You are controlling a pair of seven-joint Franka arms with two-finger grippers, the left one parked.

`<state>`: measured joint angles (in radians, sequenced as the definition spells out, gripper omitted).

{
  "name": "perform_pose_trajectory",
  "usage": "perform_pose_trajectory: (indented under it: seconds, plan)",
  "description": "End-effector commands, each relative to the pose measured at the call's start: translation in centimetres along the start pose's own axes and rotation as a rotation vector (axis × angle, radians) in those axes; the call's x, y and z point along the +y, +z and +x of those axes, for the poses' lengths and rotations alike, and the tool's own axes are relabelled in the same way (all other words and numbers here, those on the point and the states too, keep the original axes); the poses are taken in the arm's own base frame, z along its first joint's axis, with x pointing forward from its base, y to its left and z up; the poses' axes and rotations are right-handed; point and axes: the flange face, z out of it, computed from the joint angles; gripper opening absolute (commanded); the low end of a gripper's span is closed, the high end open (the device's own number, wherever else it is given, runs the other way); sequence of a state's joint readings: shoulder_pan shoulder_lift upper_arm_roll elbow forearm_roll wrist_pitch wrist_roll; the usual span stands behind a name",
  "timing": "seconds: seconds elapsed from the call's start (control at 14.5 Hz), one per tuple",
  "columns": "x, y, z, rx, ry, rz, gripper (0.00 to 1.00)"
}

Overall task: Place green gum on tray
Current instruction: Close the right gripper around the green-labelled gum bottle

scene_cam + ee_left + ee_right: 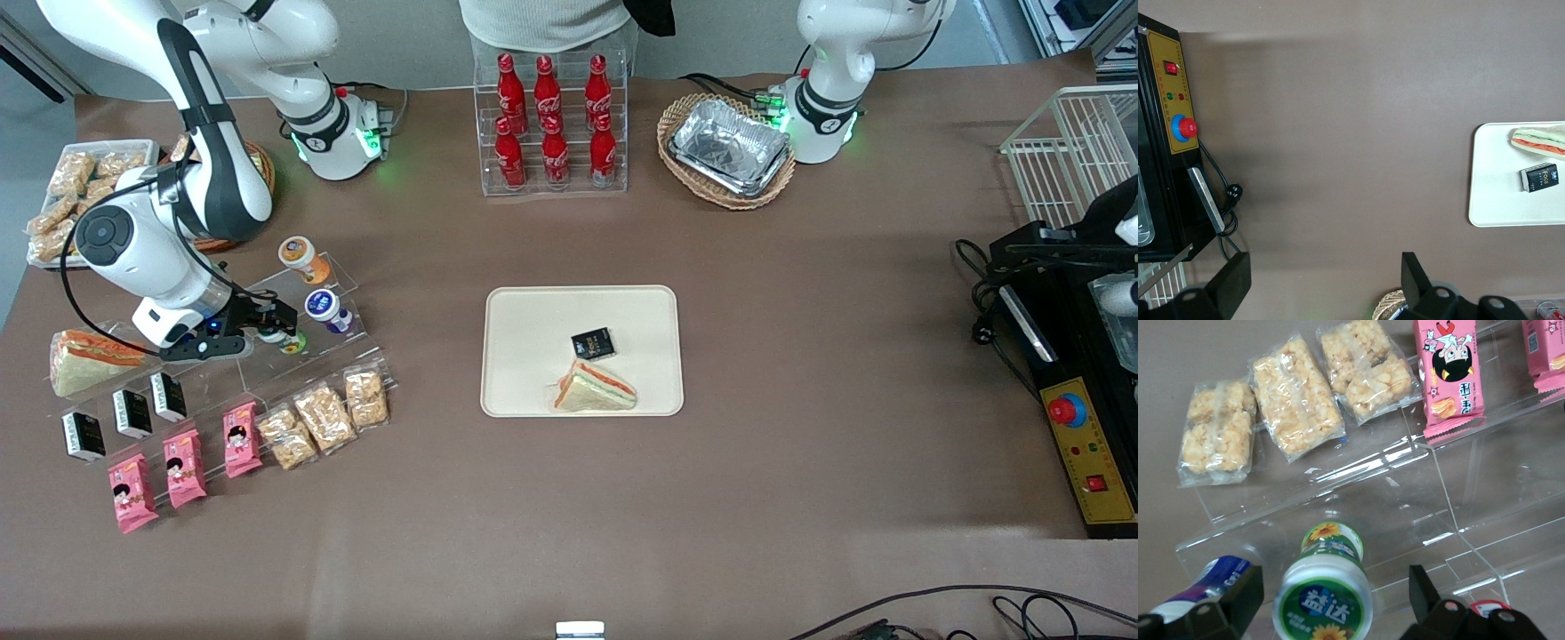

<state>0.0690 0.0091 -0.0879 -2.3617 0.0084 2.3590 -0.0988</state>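
The green gum is a small tub with a green-rimmed white lid, lying on a clear acrylic stand toward the working arm's end of the table. In the right wrist view the green gum points its lid at the camera. My gripper is open, and its two fingers straddle the tub with a gap on each side, touching nothing. The cream tray lies at mid-table, with the tray's edge also showing in the left wrist view.
On the tray lie a sandwich and a black packet. A blue-lidded tub and an orange-lidded tub lie beside the green gum. Rice-cracker packs, pink snack bags, cola bottles and a foil tray in a basket stand around.
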Motion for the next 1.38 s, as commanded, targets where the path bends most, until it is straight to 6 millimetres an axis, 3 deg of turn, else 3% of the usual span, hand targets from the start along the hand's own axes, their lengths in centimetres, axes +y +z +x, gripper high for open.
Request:
perform_pose_trajectory:
  seconds: [0.0,0.35,0.62,0.9,1.31]
  plan:
    - [-0.3,0.4,0.0,0.011,0.003,0.006,0.97]
    - [-0.3,0.5,0.0,0.009,0.001,0.006,0.78]
    - [-0.3,0.7,0.0,0.006,0.001,0.006,0.73]
    - [-0.3,0.7,0.0,0.005,0.001,0.006,0.53]
    - [-0.4,-0.6,0.6,0.025,-0.005,0.006,0.43]
